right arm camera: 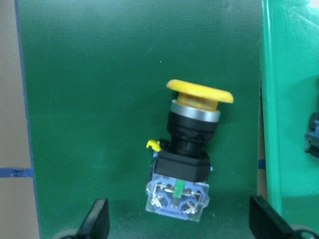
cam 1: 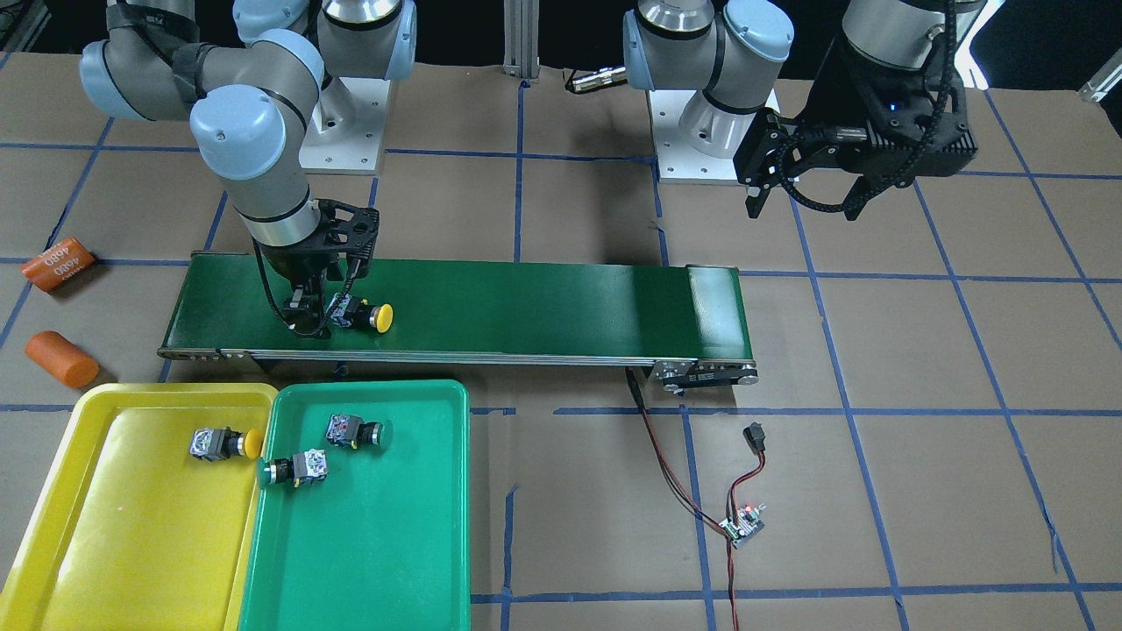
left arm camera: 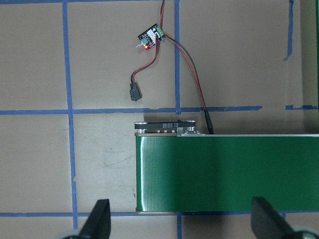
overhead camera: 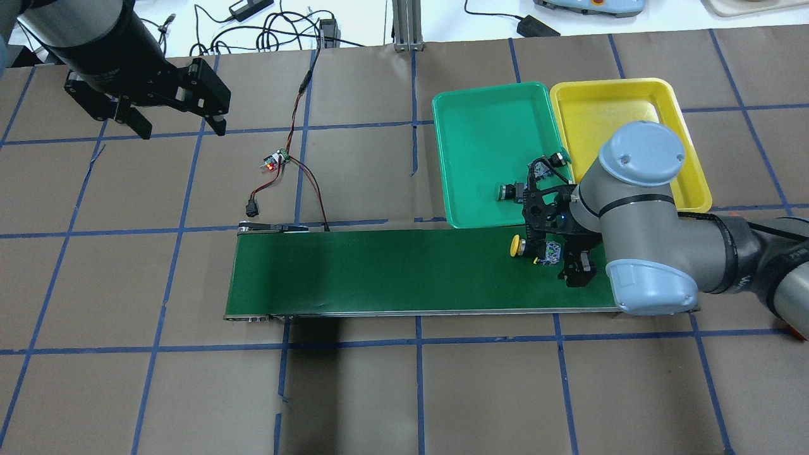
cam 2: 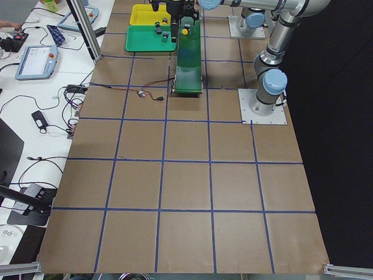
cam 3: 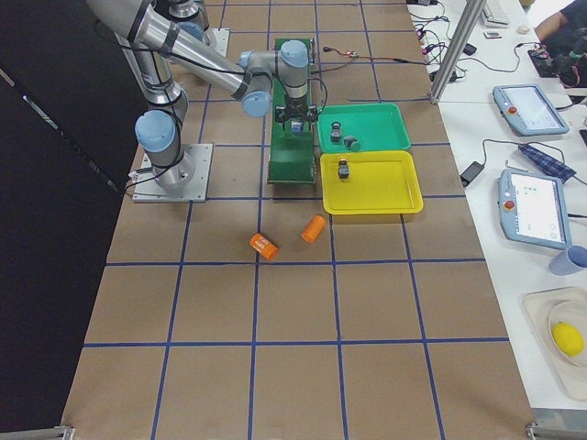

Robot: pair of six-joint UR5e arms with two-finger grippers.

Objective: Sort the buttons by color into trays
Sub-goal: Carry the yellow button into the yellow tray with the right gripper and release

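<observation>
One yellow button (cam 1: 364,315) lies on its side on the belt; it also shows in the right wrist view (right arm camera: 189,149). My right gripper (cam 1: 320,315) is open and low over it, with its fingers (right arm camera: 97,221) on either side of the button's body, apart from it. Another yellow button (cam 1: 223,443) lies in the yellow tray (cam 1: 53,526). Two green buttons (cam 1: 353,432) (cam 1: 294,470) lie in the green tray (cam 1: 394,543). My left gripper (overhead camera: 180,126) is open and empty, high over the table's far end.
The long dark green conveyor belt (cam 1: 526,307) runs beside the trays. Two orange cylinders (cam 1: 57,263) (cam 1: 61,358) lie off the belt's end near the yellow tray. A small controller board (cam 1: 741,526) with red and black wires lies by the belt's other end.
</observation>
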